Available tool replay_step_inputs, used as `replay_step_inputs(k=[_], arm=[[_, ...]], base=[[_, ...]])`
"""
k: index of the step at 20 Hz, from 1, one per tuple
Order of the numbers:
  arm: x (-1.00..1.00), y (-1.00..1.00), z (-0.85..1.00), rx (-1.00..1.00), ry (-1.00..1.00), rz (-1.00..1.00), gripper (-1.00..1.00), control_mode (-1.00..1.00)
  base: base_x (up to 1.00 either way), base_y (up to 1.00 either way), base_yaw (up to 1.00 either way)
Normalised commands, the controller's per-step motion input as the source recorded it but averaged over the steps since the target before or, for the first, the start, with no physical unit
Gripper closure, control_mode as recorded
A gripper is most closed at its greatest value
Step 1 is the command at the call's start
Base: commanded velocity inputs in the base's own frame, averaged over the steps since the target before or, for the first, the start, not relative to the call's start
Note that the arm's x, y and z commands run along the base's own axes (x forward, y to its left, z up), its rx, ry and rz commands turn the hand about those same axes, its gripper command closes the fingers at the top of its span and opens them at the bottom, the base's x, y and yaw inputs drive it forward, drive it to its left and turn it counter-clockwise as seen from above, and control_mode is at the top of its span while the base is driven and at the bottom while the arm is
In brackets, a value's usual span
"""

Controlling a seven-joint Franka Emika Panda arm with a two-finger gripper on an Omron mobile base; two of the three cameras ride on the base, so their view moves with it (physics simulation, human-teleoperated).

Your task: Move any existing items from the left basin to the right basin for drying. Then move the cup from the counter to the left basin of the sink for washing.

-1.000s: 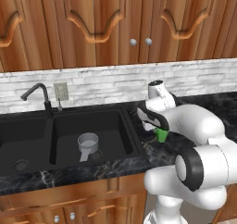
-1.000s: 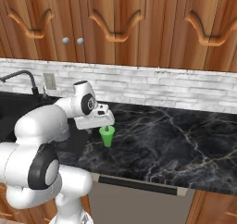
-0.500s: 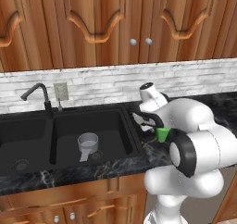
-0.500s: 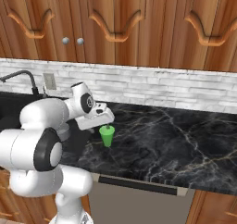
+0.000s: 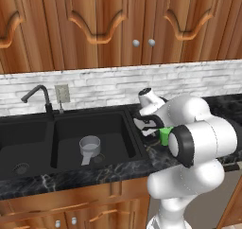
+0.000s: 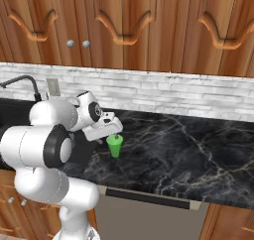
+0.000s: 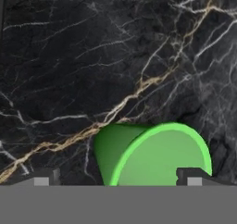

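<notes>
Carved wooden cabinets (image 5: pixel 108 24) above a white brick backsplash (image 6: pixel 198 92)

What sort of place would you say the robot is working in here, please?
A home-style kitchen, rendered in simulation. A matte-black double-bowl sink with a curved faucet is set into a black marble counter, a white stone-tile backsplash runs behind it, and carved wooden cabinets hang above.

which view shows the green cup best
The right base view: the cup stands upright and whole on the counter. The hand view cuts off its near side; in the left base view the arm hides part of it.
</notes>
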Motion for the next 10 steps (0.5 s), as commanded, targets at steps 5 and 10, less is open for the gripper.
replay_step_inputs(k=[5, 10], arm=[[0.0, 0.0, -0.13, 0.0, 0.0, 0.01, -1.0, -1.0], [0.0, -0.01, -0.06, 0.0, 0.0, 0.0, -1.0, -1.0]], base=[[0.0, 0.0, 0.0], [0.0, 0.0, 0.0]])
